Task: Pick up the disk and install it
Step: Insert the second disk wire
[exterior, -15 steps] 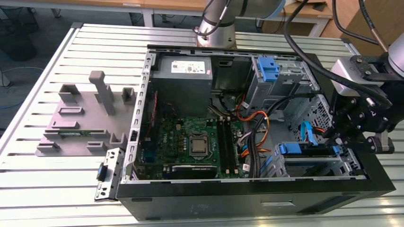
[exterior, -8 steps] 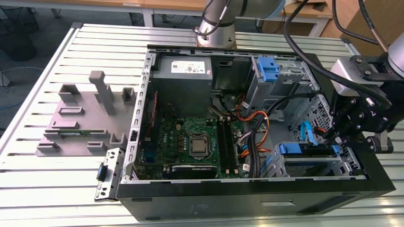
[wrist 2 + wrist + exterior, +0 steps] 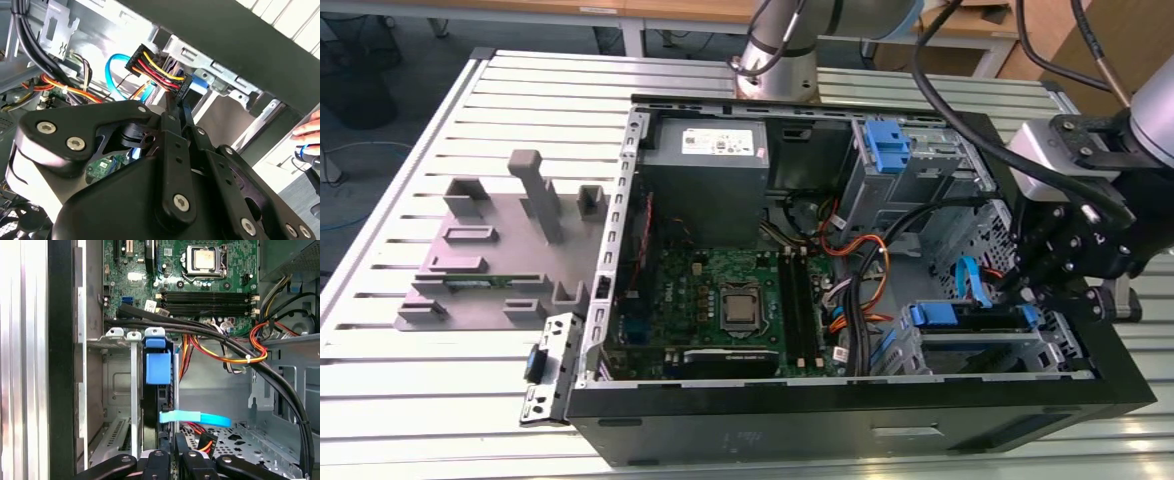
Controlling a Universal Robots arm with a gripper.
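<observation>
The disk point(image 3: 958, 317) stands on edge in the lower drive bay of the open computer case, at the exterior view's right. In the first wrist view the disk point(image 3: 158, 369) shows its blue plastic rail end and a dark body between the bay's metal walls. My gripper point(image 3: 1023, 290) hangs just above that bay. In the first wrist view my gripper point(image 3: 175, 458) sits right at the disk's near end. The second wrist view has the gripper point(image 3: 179, 107) with its two thin fingers point(image 3: 174, 131) pressed together, tips near a black power connector point(image 3: 157, 67).
A grey power-supply box point(image 3: 707, 145) and a tall blue clip point(image 3: 886, 145) sit at the case's far end, with the motherboard point(image 3: 720, 300) in the middle. Thick black cables point(image 3: 280, 385) and a blue flat cable point(image 3: 195, 417) cross beside the bay. A hand point(image 3: 309, 129) rests outside the case.
</observation>
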